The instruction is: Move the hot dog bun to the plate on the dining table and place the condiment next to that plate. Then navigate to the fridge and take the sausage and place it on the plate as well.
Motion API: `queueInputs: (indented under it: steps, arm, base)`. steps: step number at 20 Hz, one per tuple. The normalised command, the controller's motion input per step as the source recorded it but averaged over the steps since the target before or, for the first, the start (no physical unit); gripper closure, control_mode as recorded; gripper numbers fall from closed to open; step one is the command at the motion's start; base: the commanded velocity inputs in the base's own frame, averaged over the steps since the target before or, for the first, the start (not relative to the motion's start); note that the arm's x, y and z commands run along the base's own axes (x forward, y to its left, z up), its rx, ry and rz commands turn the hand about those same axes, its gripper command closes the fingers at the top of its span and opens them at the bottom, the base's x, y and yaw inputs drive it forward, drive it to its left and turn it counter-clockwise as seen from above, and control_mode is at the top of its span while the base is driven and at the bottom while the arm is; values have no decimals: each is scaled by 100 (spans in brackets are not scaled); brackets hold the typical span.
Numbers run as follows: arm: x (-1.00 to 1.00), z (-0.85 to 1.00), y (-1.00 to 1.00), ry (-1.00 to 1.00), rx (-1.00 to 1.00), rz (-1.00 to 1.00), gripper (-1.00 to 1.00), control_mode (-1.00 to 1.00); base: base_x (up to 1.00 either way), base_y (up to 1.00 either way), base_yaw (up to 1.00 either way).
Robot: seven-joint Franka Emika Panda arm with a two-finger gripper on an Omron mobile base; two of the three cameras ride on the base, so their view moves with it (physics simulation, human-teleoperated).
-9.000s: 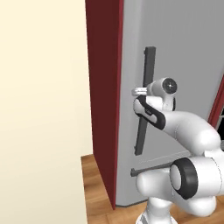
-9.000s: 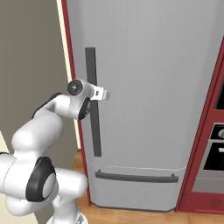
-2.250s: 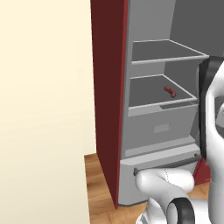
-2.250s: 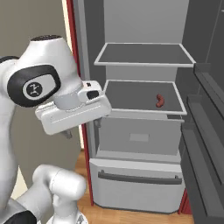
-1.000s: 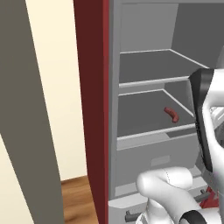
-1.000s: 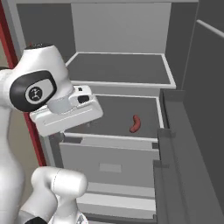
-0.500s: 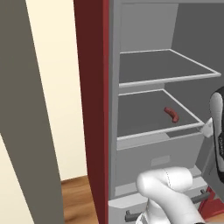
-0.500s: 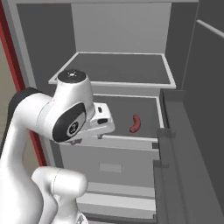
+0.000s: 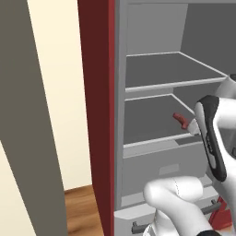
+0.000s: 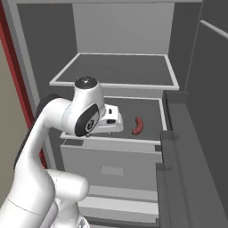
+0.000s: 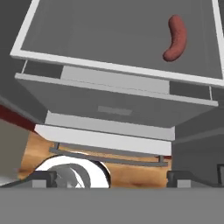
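1. The fridge (image 10: 120, 40) stands open; the sausage (image 10: 137, 126) lies on the lower shelf (image 10: 151, 111), toward its right side.
2. The claw (image 10: 113, 121) hangs at that shelf's front edge, left of the sausage and apart from it.
3. Claw fingers (image 11: 43, 178) stand fully spread; nothing is held.

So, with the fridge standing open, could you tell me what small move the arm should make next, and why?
Probably carry the claw forward and to the right over the lower shelf, toward the sausage. The fridge is open, the sausage lies loose on that shelf, and the claw is open and empty, short of the shelf's front edge and left of the sausage.
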Motion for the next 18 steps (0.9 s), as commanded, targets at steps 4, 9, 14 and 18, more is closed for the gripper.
queueInputs:
  steps: [4, 9, 14, 18]
  arm:
    - [72, -46, -31, -8, 8, -17, -100, -100]
    - [91, -26, -48, 0, 0, -20, -100, -100]
    - [85, -28, -53, 1, 0, -11, -100, -100]
    - [58, -60, -24, 0, 0, -4, -100, -100]
  base:
    - [0, 0, 0]
    - [0, 0, 0]
    - [0, 0, 0]
    - [0, 0, 0]
